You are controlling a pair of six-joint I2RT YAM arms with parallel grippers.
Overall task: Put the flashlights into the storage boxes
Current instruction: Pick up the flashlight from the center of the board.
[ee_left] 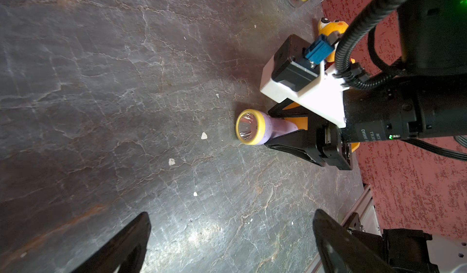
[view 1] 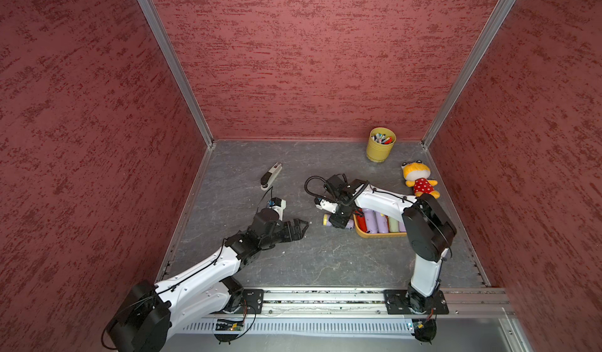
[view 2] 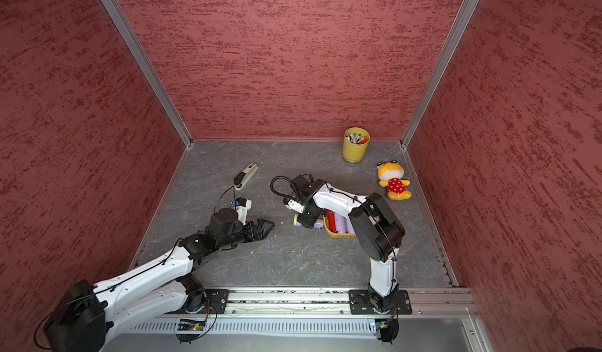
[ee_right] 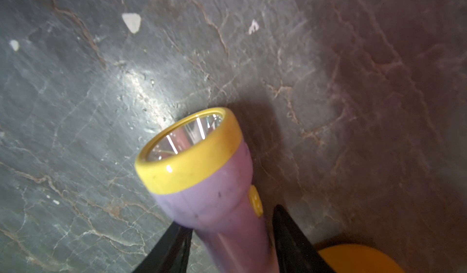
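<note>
The right pincer [ee_right: 232, 220] sits around a lilac flashlight [ee_right: 207, 198] lying on the grey surface [view 1: 293, 262], just beside the orange tray [view 1: 378, 235]. I cannot tell if it squeezes. The left pincer [ee_left: 232, 246] is spread wide.

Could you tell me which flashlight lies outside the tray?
The lilac flashlight with the yellow head, on the table beside the orange tray; the rest lie inside it.

Soft light glares off the grey floor [ee_right: 141, 87].
</note>
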